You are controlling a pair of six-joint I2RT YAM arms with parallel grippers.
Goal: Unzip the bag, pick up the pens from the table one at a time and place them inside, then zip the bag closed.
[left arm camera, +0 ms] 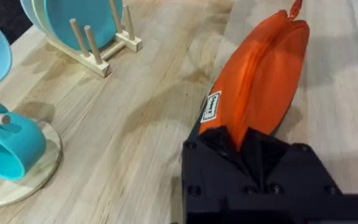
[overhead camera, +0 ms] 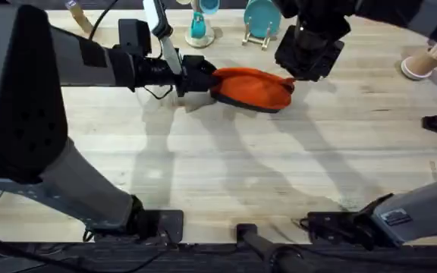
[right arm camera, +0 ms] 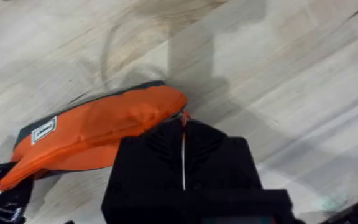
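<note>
The pale plank table [overhead camera: 226, 167] carries the soft orange bag [overhead camera: 253, 89] near its far middle. The left gripper [overhead camera: 201, 78] pinches the bag's left end; the right gripper [right arm camera: 183, 134] is closed at its zipper end. Turquoise plates in a wooden rack [left arm camera: 98, 46] stand beyond.

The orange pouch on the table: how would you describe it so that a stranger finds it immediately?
On the pale wooden plank table, look at the far middle, in front of the teal plates in a wooden rack. There lies the small oblong orange fabric pouch, between the left gripper and the right gripper. It is the one bright orange thing there, with a small white label.
</note>
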